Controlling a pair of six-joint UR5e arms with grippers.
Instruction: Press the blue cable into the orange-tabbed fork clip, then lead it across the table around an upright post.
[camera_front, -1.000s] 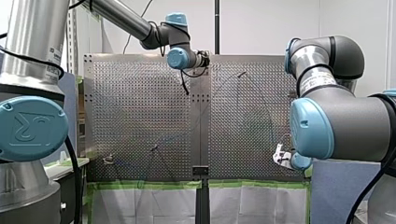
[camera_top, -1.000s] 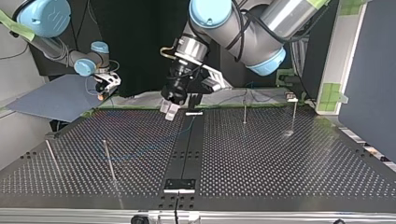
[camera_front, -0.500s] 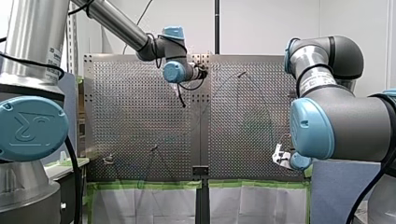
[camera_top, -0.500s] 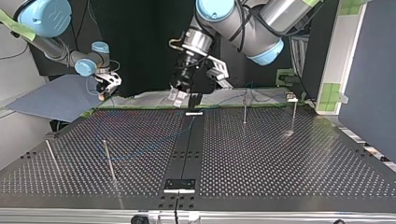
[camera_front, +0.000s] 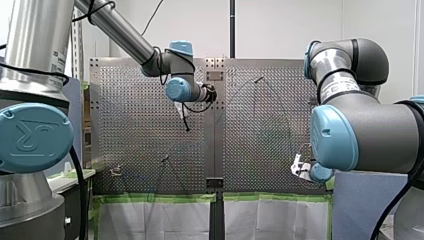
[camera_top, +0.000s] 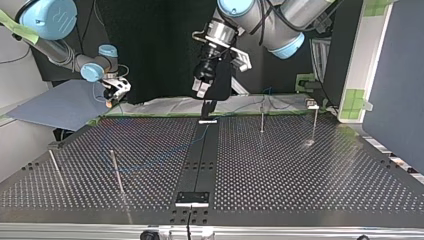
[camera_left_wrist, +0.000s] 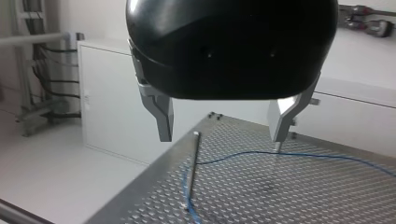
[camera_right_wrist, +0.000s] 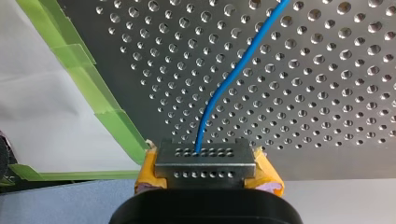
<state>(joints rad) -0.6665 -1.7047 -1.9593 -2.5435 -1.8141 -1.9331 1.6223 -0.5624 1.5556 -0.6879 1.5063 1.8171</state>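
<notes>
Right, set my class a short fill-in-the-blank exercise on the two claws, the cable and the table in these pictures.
The cable gripped by my right claw is coloured ___.
My left claw, above the table, is ___, with nothing in it.
The table's surface is covered in rows of small ___.
Missing words: blue; open; holes.

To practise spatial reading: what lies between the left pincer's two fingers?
Left wrist view: nothing held; beyond the gap, an upright post and the blue cable on the table.
</notes>
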